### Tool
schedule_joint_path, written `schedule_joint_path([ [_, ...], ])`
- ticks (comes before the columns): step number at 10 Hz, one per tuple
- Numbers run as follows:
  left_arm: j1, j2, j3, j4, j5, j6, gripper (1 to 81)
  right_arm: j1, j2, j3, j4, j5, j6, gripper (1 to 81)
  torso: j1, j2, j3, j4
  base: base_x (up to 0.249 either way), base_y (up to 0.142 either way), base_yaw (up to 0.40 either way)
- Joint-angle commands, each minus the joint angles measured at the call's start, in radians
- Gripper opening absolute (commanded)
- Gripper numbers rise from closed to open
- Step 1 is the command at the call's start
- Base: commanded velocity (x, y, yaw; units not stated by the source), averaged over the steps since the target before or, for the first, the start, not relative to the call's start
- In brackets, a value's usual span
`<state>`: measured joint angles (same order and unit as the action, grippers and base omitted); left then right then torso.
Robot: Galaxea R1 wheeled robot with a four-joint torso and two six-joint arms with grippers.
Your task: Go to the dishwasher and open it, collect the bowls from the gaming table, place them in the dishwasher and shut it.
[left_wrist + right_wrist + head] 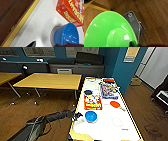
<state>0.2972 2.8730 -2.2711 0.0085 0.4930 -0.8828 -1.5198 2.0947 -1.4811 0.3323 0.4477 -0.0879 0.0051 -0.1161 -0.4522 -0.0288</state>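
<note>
The left gripper (78,115) is hovering at the near left edge of the gaming table (105,128), reaching in over the yellow side rail (18,25). Whether its fingers are apart or together, I cannot tell; a dark tip is poking into the left wrist view over the speckled white top. Just beyond the fingers, the blue bowl (90,116) is sitting upright on the white top, on a red-ringed circle, near the gripper but not visibly touching it. Past the bowl, a red game box (92,102) is lying flat, just beside it. Farther out, a dark round dish (88,92), an orange-red flat piece (115,104) and another colourful box (109,91) are lying on the same top.

In the right wrist view, the green bowl (109,31) is showing large and close to that camera, open side toward it, above a wooden floor (154,16); the grip on it cannot be made out. A dark part of the robot is lying behind the bowl's rim.

Beyond the table, plain yellow-topped tables (50,80) are standing on the wooden floor.
</note>
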Motion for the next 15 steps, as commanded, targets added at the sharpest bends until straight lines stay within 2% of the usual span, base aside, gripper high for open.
schedule_joint_path([
  [1,-0.174,0.037,-0.014,0.001,0.030,-0.008,81.1,0.020,-0.049,0.019,-0.021,-0.063,0.000,1.0,0.000,0.000,0.000,0.000,0.000,0.000,0.000],
  [3,-0.187,0.059,-0.018,0.008,0.050,-0.007,81.1,0.020,-0.049,0.018,-0.019,-0.063,0.000,1.0,0.000,0.000,0.000,0.000,0.000,0.000,0.000],
  [5,-0.183,0.106,-0.040,0.054,0.056,-0.007,81.1,0.020,-0.051,0.019,-0.019,-0.063,0.000,1.0,0.000,0.000,0.000,0.000,0.000,0.000,0.000],
  [8,-0.166,0.157,-0.079,0.096,0.062,-0.008,81.1,0.020,-0.049,0.018,-0.019,-0.063,0.000,1.0,0.000,0.000,0.000,0.000,0.000,0.000,0.000],
  [12,-0.158,0.217,-0.185,0.103,0.102,-0.012,81.1,0.020,-0.055,0.019,-0.021,-0.061,0.000,1.0,0.000,0.000,0.000,0.000,0.000,0.000,0.000],
  [14,-0.158,0.247,-0.255,0.108,0.114,-0.039,81.1,0.023,-0.052,0.018,-0.019,-0.061,0.000,1.0,0.000,0.000,0.000,0.000,0.000,0.000,0.000],
  [15,-0.157,0.261,-0.280,0.113,0.131,-0.039,81.1,0.023,-0.052,0.015,-0.019,-0.061,0.000,1.0,0.000,0.000,0.000,0.000,0.000,0.000,0.000],
])
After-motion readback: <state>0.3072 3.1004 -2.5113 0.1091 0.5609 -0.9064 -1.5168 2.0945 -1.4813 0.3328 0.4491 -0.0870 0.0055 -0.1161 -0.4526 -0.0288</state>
